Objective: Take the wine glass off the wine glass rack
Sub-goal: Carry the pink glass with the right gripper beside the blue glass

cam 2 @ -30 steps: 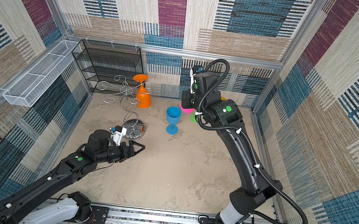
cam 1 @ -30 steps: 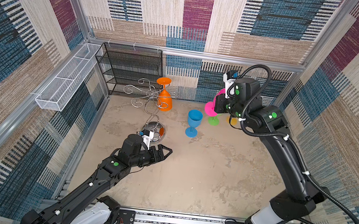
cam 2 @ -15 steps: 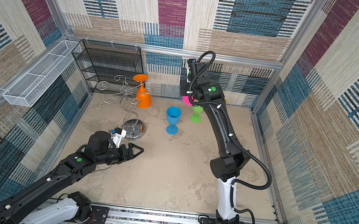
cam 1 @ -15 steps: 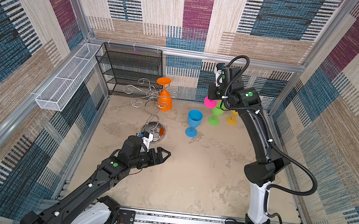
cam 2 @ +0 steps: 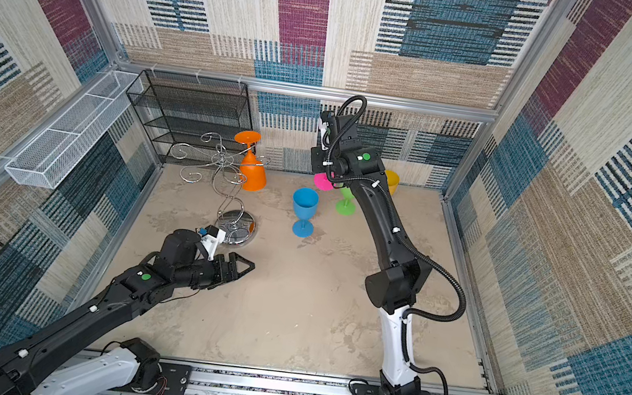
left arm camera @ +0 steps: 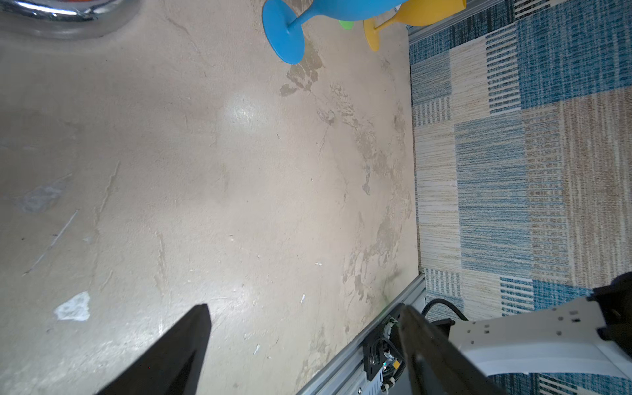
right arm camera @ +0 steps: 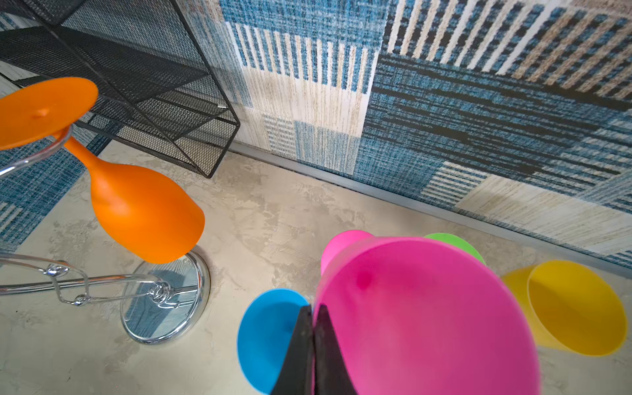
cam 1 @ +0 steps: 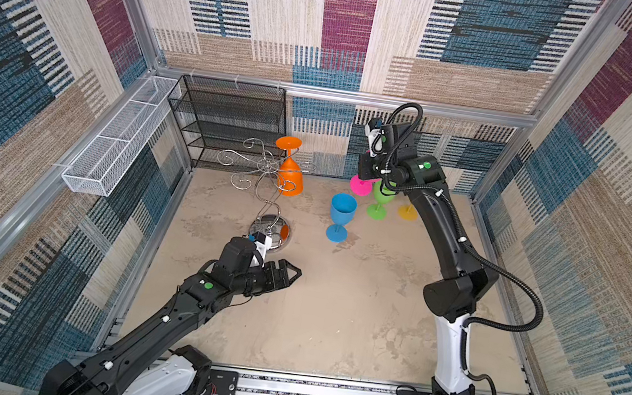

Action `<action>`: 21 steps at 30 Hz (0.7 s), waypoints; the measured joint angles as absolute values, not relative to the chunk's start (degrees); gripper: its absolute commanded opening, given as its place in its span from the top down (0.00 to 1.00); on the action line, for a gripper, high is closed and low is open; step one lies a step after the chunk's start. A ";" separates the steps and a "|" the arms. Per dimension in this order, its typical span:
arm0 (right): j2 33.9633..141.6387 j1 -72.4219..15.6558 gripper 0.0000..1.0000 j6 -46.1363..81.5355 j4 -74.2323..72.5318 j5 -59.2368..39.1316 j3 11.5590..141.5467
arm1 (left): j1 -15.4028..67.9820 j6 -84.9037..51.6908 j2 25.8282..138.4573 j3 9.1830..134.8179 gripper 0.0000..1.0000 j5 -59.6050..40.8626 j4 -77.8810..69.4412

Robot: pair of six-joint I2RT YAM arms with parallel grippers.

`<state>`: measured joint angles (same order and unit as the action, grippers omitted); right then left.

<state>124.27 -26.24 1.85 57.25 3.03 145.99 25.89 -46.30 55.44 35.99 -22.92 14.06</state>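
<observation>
Right wrist view: the right gripper pinches the rim of the pink wine glass, close to the blue glass, green glass and yellow glass standing on the floor. An orange wine glass hangs bowl-down from the wine glass rack. In both top views the left gripper hovers wide open near the rack's base.

We see the wine glass rack as polished chrome wire with a mirrored base. The pink glass pinched in the right gripper looks smooth, slightly translucent plastic; the floor beneath the left gripper, mottled, faintly glossy.
</observation>
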 measured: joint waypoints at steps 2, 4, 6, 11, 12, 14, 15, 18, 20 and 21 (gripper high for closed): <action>124.42 -26.24 1.00 1.52 57.25 3.01 145.99 | 25.89 -46.30 56.29 36.34 0.11 -22.92 13.89; 124.68 -26.24 1.00 1.43 57.23 2.92 145.88 | 25.89 -46.30 57.04 36.73 0.11 -22.96 13.78; 125.16 -26.24 1.00 1.26 57.19 2.57 145.73 | 25.89 -46.30 57.71 37.08 0.11 -23.03 13.50; 127.11 -26.24 1.00 0.97 57.32 1.89 145.08 | 25.89 -46.33 58.63 37.39 0.11 -23.16 12.88; 127.50 -26.24 1.00 0.78 57.32 1.72 144.99 | 25.89 -46.33 58.70 37.39 0.12 -23.20 12.75; 128.27 -26.24 1.00 0.58 57.32 1.54 144.99 | 25.89 -46.33 58.78 37.39 0.12 -23.38 12.62; 128.68 -26.24 1.00 0.58 57.32 1.52 144.99 | 25.91 -46.30 58.81 37.39 0.12 -23.46 12.62; 129.95 -26.24 1.00 0.36 57.32 1.28 144.99 | 25.91 -46.30 59.02 37.56 0.12 -23.97 12.56; 130.80 -26.24 1.00 0.14 57.32 1.10 144.99 | 25.91 -46.30 59.31 37.67 0.12 -24.14 12.23; 131.22 -26.24 1.00 0.14 57.32 1.10 144.99 | 25.91 -46.30 59.48 37.71 0.12 -24.21 12.21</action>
